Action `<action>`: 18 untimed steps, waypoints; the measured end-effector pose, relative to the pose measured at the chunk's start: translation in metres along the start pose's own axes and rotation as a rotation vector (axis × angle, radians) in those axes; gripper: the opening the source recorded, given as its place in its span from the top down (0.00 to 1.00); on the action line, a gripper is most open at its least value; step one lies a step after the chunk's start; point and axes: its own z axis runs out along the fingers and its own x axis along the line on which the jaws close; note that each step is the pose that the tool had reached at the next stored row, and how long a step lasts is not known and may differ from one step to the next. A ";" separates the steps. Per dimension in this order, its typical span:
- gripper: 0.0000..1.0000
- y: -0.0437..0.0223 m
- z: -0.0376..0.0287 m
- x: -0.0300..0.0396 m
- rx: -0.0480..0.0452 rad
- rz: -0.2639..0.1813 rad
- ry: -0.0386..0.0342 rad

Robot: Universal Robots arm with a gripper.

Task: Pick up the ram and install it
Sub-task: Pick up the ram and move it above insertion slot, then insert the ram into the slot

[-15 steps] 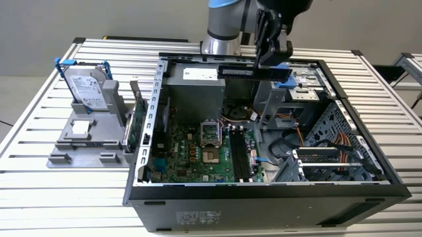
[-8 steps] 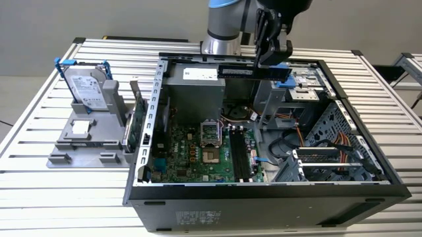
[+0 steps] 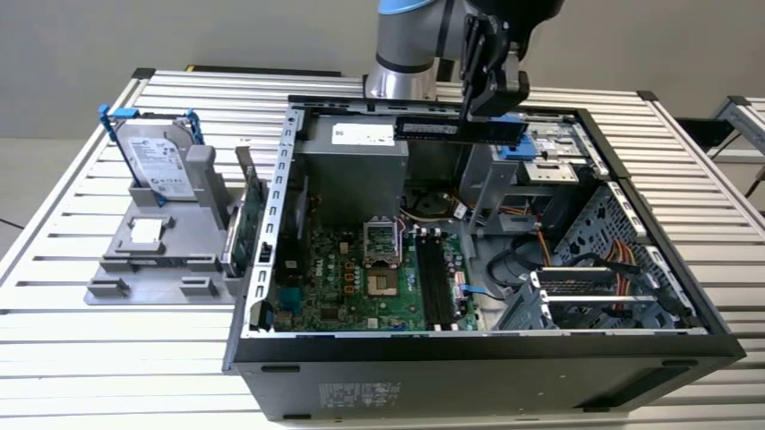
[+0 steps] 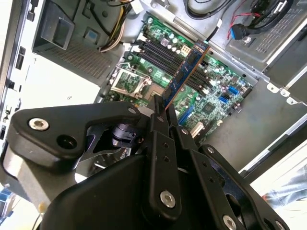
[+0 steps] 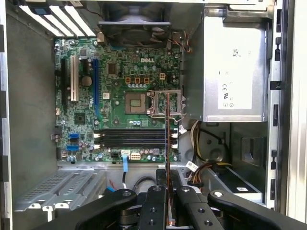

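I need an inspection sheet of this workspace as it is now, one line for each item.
Surface: slatted metal table, carrying the open computer case.
Job's things: the ram held above the case, roughly level; memory slots look empty.
Clutter: hard drive and green expansion card in a grey fixture, at the exterior view's left.
Gripper: gripper shut on the ram.
Cables: orange cables inside the case, apart from the ram.
Surroundings: second slatted table at the exterior view's right.
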 end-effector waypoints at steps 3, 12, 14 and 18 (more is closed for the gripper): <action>1.00 0.0000 0.0000 -0.0007 -0.0001 0.000 0.0001; 1.00 0.0000 0.0000 -0.0012 0.0000 0.000 0.0000; 1.00 0.0000 0.0000 -0.0012 0.0000 0.000 0.0001; 1.00 0.0000 0.0000 -0.0012 0.0000 -0.003 0.0001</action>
